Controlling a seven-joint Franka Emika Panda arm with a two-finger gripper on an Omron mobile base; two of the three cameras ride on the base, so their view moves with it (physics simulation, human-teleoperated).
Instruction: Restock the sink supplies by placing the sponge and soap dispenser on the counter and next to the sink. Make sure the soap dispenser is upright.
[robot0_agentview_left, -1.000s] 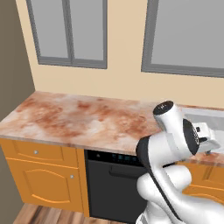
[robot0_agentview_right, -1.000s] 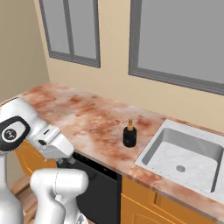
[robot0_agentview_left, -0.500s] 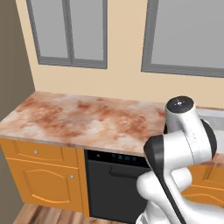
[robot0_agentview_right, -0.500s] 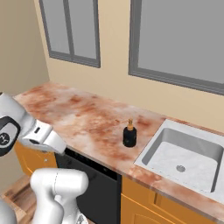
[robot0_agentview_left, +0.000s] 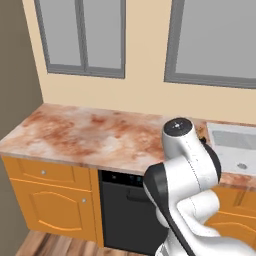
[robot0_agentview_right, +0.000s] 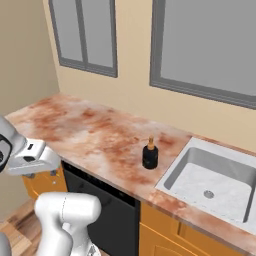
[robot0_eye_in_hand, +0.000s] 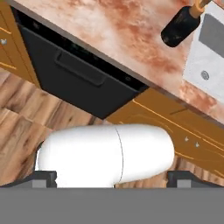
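Fingers (robot0_eye_in_hand: 46, 177) stood spread wide with nothing between them, their dark tips low in the hand view above the robot's own white body, facing down toward the wooden floor (robot0_eye_in_hand: 26, 131) and the black dishwasher front (robot0_eye_in_hand: 74, 72). On the counter (robot0_agentview_right: 95, 137) a black soap dispenser (robot0_agentview_right: 150, 156) with an orange-brown pump stood upright, just left of the sink (robot0_agentview_right: 215, 182) and near its left rim without touching it. From the hand view the same dispenser (robot0_eye_in_hand: 180, 25) showed beside the pale basin edge (robot0_eye_in_hand: 205, 57). Orange cabinets (robot0_agentview_left: 47, 200) ran under the counter (robot0_agentview_left: 90, 132), and the sink (robot0_agentview_left: 232, 145) lay at the right end. Grey-framed windows (robot0_agentview_right: 87, 35) filled the far wall.
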